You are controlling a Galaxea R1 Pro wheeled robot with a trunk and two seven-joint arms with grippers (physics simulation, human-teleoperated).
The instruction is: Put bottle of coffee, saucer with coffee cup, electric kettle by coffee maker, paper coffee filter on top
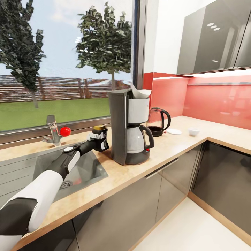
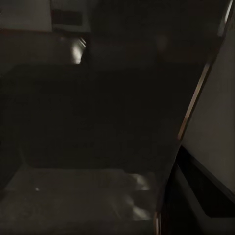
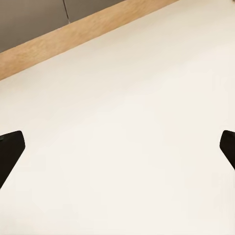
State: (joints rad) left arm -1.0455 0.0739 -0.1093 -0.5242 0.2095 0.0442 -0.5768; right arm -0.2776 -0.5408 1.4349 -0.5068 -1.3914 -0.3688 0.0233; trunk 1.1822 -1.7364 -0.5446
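Note:
The grey coffee maker stands on the wooden countertop, and a white paper filter sticks out of its top. To its right are the dark electric kettle, a white saucer and a white cup set apart from the saucer. My left gripper is shut on the dark, yellow-lidded bottle of coffee, close to the coffee maker's left side. The left wrist view is dark and unclear. My right gripper is open above pale floor, its fingertips wide apart.
A steel sink with a red-knobbed faucet lies under my left arm. A big window runs behind it. Grey upper cabinets hang over the red backsplash, and the counter turns a corner at the right.

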